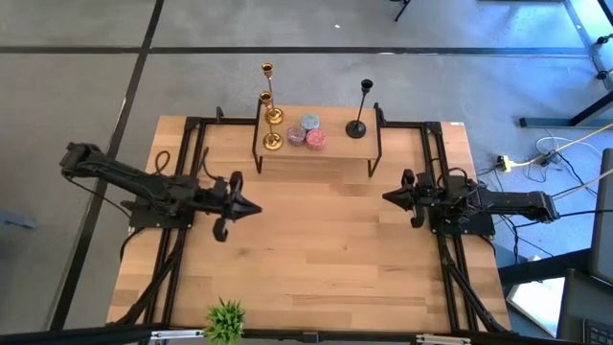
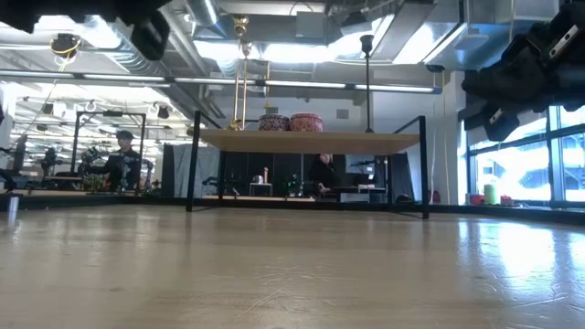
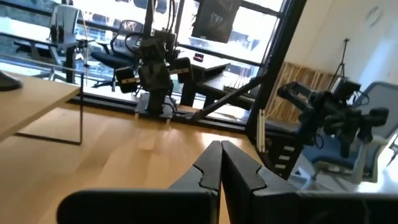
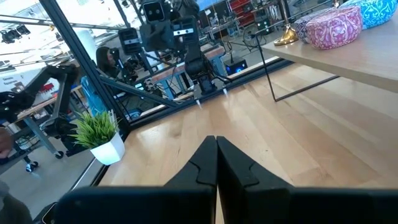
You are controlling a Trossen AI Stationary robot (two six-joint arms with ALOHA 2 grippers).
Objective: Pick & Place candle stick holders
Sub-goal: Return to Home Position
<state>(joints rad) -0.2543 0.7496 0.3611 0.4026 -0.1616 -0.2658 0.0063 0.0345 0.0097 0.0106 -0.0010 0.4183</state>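
Three candle stick holders stand upright on their round bases on a raised wooden shelf [image 1: 330, 151] at the table's far side. Two are gold [image 1: 269, 91] [image 1: 272, 140] at the shelf's left end, and a black one [image 1: 359, 113] stands toward its right end. In the low view they rise above the shelf, gold [image 2: 242, 78] and black [image 2: 366, 82]. My left gripper [image 1: 257, 208] is shut and empty over the table's left middle, pointing level toward the right edge. My right gripper [image 1: 386, 197] is shut and empty at the right middle, pointing toward the left.
Three round patterned tins, pink [image 1: 316, 139] and blue [image 1: 309, 123], sit on the shelf between the holders. The shelf stands on thin black legs [image 1: 257, 158]. A small green plant [image 1: 226, 319] stands at the near edge. People sit in the room behind [image 2: 119, 164].
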